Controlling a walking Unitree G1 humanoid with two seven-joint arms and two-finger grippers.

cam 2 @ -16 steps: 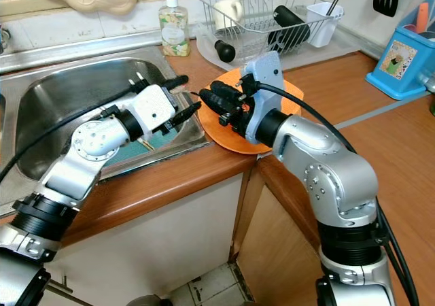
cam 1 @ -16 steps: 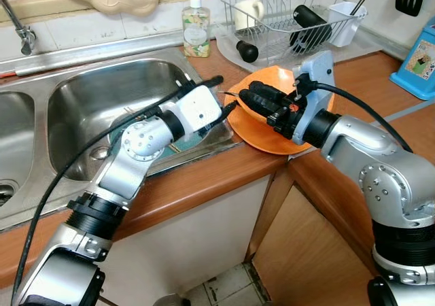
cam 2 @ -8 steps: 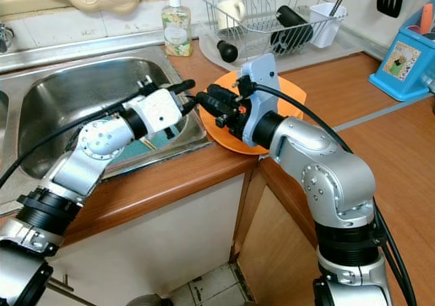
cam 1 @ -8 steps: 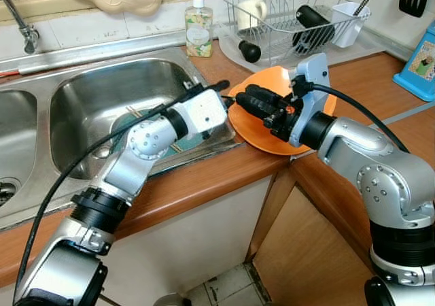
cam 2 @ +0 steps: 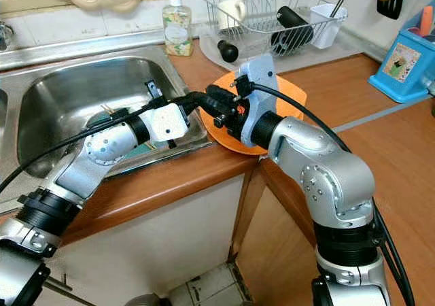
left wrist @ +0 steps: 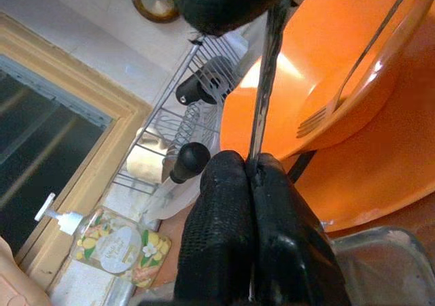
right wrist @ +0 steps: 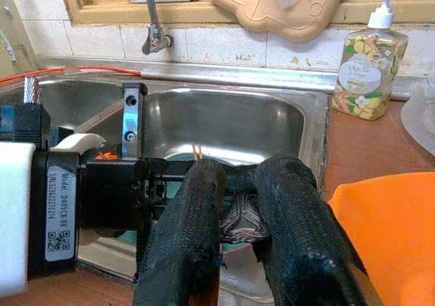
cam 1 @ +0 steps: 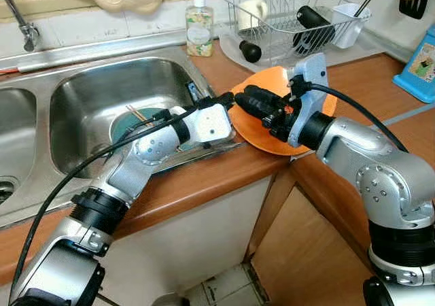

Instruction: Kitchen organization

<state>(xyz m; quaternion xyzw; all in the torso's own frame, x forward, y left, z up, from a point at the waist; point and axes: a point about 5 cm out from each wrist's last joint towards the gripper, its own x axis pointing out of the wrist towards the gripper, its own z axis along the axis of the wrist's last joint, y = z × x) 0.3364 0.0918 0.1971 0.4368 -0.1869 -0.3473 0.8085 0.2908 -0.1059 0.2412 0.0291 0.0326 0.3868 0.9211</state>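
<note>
An orange plate [cam 1: 253, 132] lies on the wooden counter by the sink's corner, with an orange bowl [left wrist: 353, 75] on it and a fork [left wrist: 319, 119] in the bowl. My left gripper [left wrist: 251, 166] reaches from over the sink to the plate's near rim and is shut on a thin metal utensil [left wrist: 268, 81]. My right gripper [right wrist: 241, 173] hovers over the plate pointing at the sink, and its fingers are shut on the same utensil's patterned end [right wrist: 238, 226]. The two grippers meet tip to tip [cam 1: 234, 102].
The steel sink [cam 1: 81, 92] holds a teal plate [cam 1: 132, 124] with chopsticks. Behind stand a soap bottle [cam 1: 199, 27], a faucet [cam 1: 20, 27] and a wire dish rack [cam 1: 292, 17] with a mug and dark items. A blue box [cam 1: 418, 64] sits far right.
My left gripper stayed at the plate's rim, turned its wrist and closed on the utensil. The right gripper stayed over the plate.
</note>
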